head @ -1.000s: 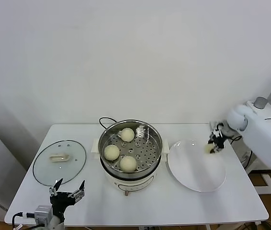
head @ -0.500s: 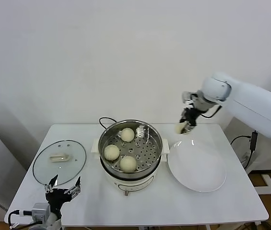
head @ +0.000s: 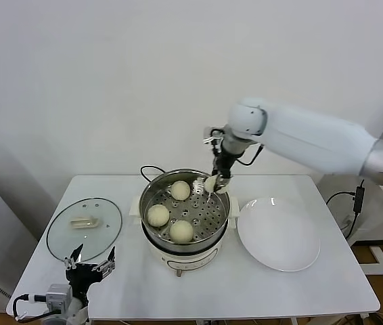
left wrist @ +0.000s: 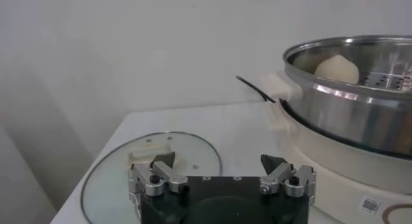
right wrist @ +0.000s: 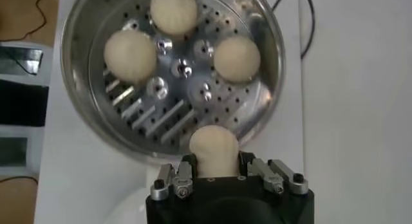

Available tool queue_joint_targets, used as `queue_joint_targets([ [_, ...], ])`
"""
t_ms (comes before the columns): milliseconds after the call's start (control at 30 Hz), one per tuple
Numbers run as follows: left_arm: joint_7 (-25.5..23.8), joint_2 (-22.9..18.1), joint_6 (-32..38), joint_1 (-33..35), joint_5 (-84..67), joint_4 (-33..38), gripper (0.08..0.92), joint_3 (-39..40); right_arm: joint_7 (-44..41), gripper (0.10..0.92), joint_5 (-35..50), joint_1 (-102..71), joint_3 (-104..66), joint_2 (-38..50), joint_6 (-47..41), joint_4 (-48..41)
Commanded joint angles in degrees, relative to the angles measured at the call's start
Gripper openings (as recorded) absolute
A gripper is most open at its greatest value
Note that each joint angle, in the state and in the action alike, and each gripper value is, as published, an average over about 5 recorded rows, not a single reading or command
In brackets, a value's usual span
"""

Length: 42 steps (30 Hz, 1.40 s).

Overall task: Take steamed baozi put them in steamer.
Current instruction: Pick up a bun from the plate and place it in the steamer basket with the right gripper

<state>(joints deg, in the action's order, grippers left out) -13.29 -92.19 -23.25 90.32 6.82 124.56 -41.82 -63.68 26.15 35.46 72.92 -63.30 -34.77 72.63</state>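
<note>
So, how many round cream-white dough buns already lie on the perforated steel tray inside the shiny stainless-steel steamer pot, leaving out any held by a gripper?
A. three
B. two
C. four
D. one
A: three cream-white buns rest on the steamer's perforated tray, while the right gripper holds a fourth bun above the rim.

Right pincer [head: 213, 183] carried a baozi [head: 211, 183] from plate [head: 278, 233] to steamer [head: 185, 211].

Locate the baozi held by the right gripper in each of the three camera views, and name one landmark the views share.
Head view: held baozi above the steamer's right rim, in the right gripper.
Left wrist view: not in it.
Right wrist view: baozi between the fingers, over the rim.
Shared landmark: the steamer.
</note>
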Motion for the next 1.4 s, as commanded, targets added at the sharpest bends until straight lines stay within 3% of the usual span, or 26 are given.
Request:
queue_joint_targets([
  [33,0.0,0.1,-0.1,-0.3,-0.3,-0.3,0.823,-0.3,1.9,0.407,0.4,-3.0,2.7,-6.6,-2.6,-1.6],
  [800,0.1,0.0,0.0,0.2,-0.6,0.3,0.823,-0.2,4.4,0.456,-6.9,-6.9,0.9,-5.9,-3.7,-2.9],
  [1200,0.2,-0.7,0.1,0.7,-0.6,1.1,0.823,-0.1,4.0,0.772,-6.5,-6.1,-1.3,-2.5,-3.5,-0.8],
  [1400,0.1,-1.1,0.0,1.5,-0.8,2.3,0.823,-0.1,4.0,0.822,-4.5,-5.3,-9.8,5.4,-3.2,4.2],
])
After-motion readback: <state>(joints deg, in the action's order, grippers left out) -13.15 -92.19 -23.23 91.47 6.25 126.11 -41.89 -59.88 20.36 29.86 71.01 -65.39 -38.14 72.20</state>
